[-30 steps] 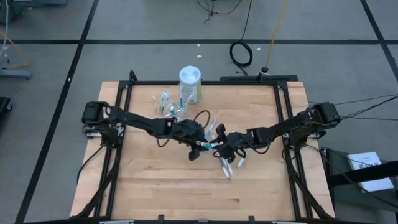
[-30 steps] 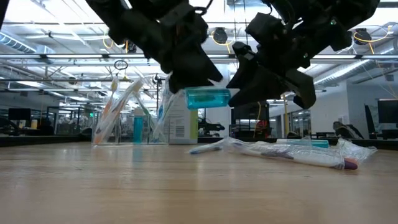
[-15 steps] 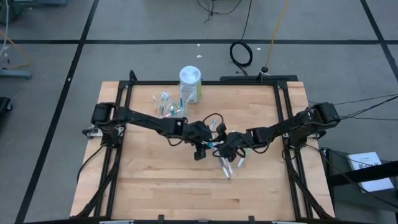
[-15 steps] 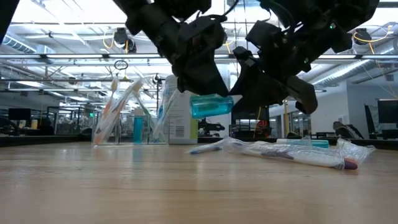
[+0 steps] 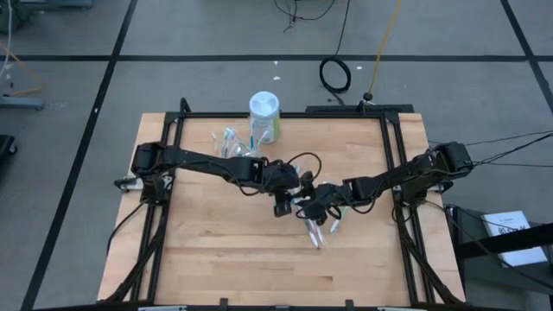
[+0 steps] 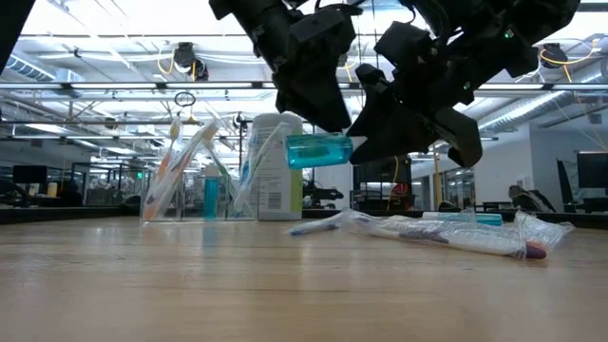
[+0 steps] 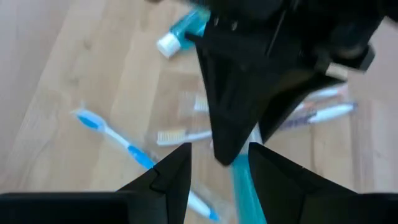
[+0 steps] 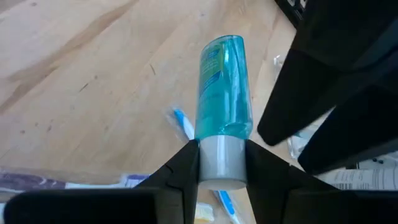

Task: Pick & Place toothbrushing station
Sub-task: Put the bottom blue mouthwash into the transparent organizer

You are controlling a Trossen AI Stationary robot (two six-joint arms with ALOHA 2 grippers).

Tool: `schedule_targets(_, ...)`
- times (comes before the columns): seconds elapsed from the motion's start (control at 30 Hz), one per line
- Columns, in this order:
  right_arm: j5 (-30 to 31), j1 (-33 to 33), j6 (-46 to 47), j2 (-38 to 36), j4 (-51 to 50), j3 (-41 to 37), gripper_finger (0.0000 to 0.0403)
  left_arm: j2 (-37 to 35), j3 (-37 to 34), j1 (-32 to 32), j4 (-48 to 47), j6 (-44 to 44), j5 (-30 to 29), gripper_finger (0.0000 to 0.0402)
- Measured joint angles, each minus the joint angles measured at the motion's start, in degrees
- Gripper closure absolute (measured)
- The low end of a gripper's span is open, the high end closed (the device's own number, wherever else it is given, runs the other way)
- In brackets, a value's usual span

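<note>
— Where did my tube end up?

— Your right tool [image 8: 221, 155] was clamped on the white cap of the translucent teal toothpaste tube [image 8: 224, 87], holding it level in the air above the wooden desk [image 5: 216, 250]. Your left tool [image 7: 217, 162] had its fingers partly open, just beside the tube's free end, with the tube running between them.

— What could have gone wrong?

— I judged it a handover. The two tools nearly touched, so a hasty close could have knocked them together. With the grip only on the cap, a nudge could have swung the tube loose onto the wrapped pastel toothbrushes [image 5: 315, 231] lying below your right tool. Letting go before the left tool pinched would have dropped it too.

— And compared with a second earlier?

— Your left tool had slid across toward the right one, which had barely moved. The clear plastic cup [image 5: 232, 145] of brushes sat well behind your left tool, untouched.
</note>
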Motion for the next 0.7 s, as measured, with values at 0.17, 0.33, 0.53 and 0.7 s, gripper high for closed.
schedule_targets(0.17,0.2,0.1,0.3,0.0,-0.3,0.0,0.0307,0.1,0.0,0.0,-0.5,-0.6,-0.2,0.024)
schedule_targets(0.33,0.2,0.1,0.4,0.1,-0.6,0.0,0.0307,0.6,0.0,-0.4,-1.8,-1.3,0.0,0.024)
schedule_targets(0.53,0.4,0.1,0.5,0.1,-0.9,0.0,0.0307,0.5,0.0,-0.8,-2.2,-1.8,1.2,0.024)
schedule_targets(0.7,0.3,0.1,0.4,0.1,0.8,-0.1,0.0307,1.1,-0.1,-0.9,-2.0,-4.8,2.3,0.024)
